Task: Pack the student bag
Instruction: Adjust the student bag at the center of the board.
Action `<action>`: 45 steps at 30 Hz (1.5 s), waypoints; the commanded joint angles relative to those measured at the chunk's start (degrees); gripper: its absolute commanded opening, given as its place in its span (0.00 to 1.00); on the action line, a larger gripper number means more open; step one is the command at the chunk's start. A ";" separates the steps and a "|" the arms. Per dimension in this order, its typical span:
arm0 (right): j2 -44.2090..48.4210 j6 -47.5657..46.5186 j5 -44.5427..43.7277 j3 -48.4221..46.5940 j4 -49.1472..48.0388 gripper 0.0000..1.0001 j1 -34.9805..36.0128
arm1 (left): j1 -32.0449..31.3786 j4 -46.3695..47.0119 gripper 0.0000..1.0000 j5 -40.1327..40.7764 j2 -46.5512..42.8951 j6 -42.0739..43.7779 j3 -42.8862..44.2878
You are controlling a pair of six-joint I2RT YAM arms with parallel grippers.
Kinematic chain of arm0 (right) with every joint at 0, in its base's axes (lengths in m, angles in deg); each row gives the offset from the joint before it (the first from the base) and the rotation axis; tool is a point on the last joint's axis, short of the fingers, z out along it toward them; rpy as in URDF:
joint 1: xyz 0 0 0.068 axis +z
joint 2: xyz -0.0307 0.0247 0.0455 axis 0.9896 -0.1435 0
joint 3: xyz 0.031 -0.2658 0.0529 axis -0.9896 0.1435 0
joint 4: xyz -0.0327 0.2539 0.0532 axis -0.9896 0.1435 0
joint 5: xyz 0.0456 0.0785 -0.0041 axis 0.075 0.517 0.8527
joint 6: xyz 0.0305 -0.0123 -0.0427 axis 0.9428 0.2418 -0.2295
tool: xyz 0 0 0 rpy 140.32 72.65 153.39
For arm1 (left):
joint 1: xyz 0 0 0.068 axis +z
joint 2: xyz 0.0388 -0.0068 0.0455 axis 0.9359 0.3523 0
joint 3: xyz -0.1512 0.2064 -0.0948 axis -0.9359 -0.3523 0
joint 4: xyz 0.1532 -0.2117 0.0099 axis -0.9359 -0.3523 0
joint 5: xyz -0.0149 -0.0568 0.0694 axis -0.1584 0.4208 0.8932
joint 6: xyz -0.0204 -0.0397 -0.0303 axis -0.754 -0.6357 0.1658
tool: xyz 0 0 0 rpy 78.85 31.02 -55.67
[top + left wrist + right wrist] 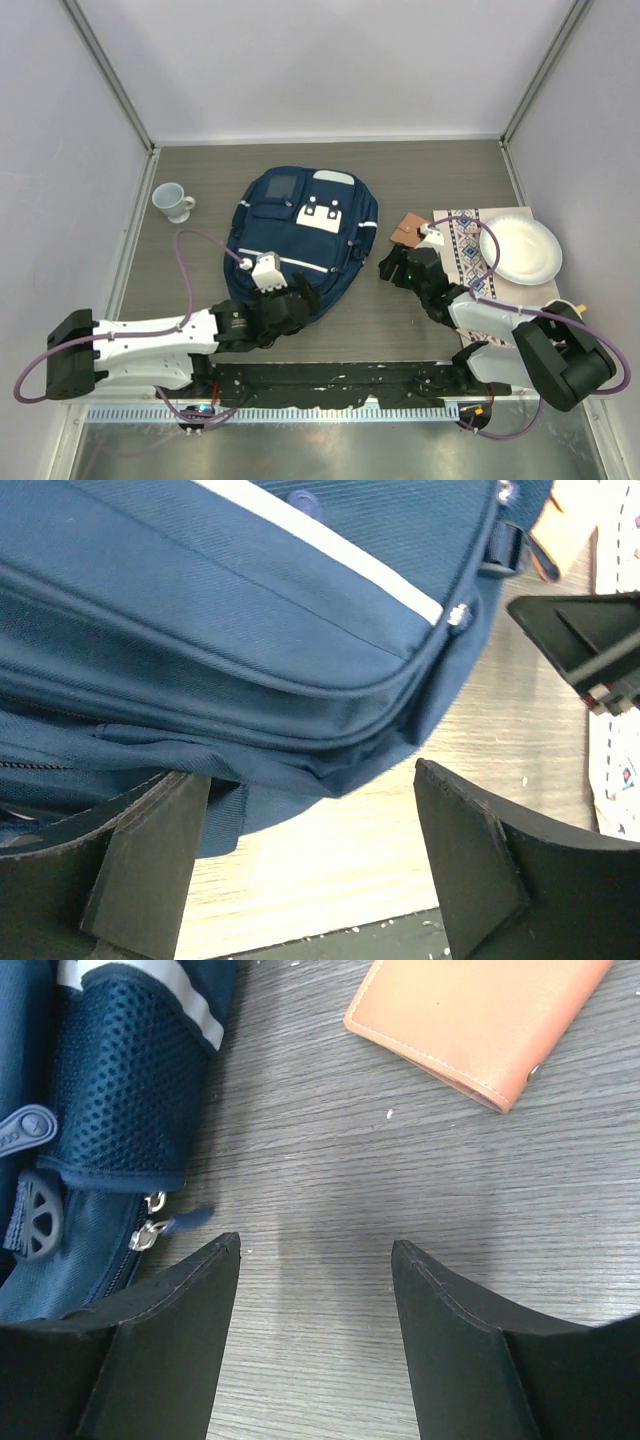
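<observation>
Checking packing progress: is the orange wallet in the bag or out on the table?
Out. The orange wallet lies on the table, right of the student bag, not touching it.

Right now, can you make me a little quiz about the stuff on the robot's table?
1. True or false: the white cup stands apart from the backpack.
2. What lies between the backpack and the patterned cloth? A) a wallet B) a spoon C) a ball
3. Fill in the gap: the right gripper has its jaws ____ over bare table.

Key: 1 true. 2 A. 3 open.
</observation>
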 commanded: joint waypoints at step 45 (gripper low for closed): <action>-24.43 10.37 24.35 -19.96 -9.78 0.14 -9.48 | 8.86 -3.22 0.99 -2.73 -20.36 12.14 -9.14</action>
